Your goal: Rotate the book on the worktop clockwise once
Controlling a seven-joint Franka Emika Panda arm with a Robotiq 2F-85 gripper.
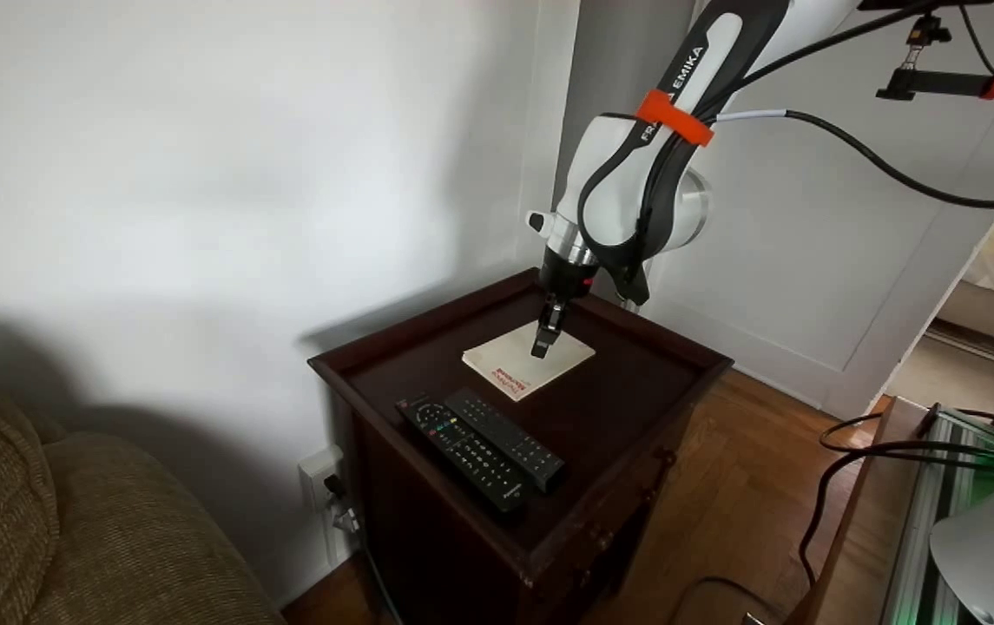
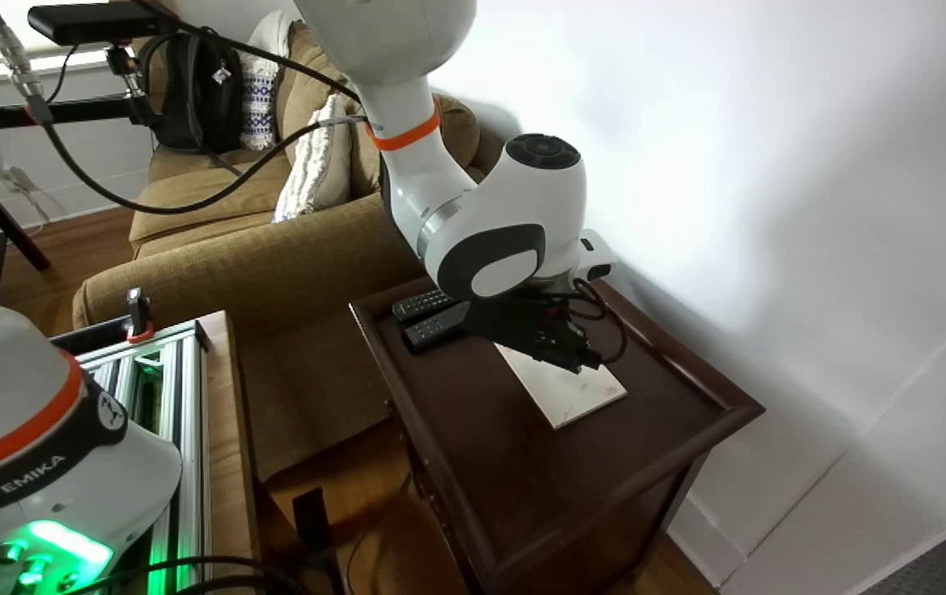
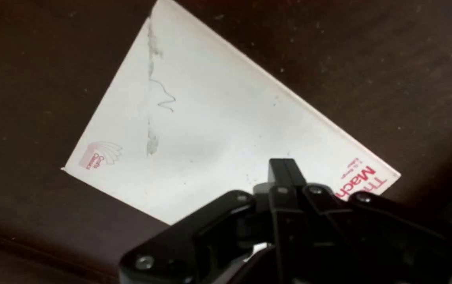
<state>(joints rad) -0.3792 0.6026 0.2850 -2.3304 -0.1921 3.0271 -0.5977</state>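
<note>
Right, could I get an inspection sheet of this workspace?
Surface: worktop, dark reddish-brown wood, specked in the wrist view.
Job's things: cream book lying flat on it, cover marked with red print and a scribble.
Clutter: coloured-key remote beside a plainer remote on the worktop.
Gripper: shut, holding nothing, over the book; contact cannot be told.
Cables: black cable loops off the arm.
Surroundings: brown sofa and white wall near the worktop.

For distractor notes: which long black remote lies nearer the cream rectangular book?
The long black remote showing no coloured buttons; the remote with coloured buttons lies farther off.
</note>
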